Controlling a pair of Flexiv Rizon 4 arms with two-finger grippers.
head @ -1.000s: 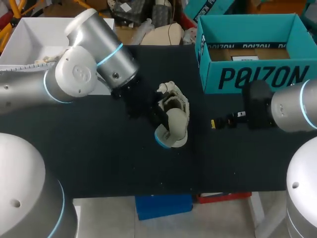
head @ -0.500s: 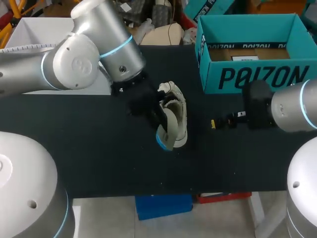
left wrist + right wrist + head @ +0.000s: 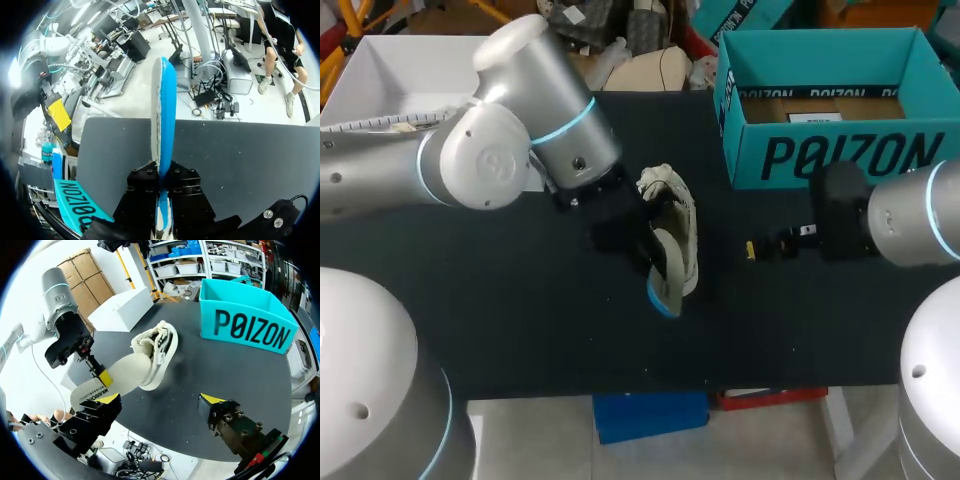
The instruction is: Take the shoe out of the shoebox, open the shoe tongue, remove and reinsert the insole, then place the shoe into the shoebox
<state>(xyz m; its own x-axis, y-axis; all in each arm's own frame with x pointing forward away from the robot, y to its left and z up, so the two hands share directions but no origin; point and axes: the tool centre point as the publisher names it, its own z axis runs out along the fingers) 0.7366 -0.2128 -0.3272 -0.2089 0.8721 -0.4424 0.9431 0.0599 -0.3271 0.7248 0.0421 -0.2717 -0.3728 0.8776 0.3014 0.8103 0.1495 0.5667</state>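
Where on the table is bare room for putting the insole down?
Bare: the table in front of the shoe, and its left part. Crowded: the middle, where the left pincer holds the insole by the shoe; between shoe and right pincer.

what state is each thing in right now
shoebox: open, no shoe inside
shoe: outside the shoebox, lying on its side
insole: gripped edge-on, one end at the shoe's opening
left tool: shut on the insole
right tool: open, empty
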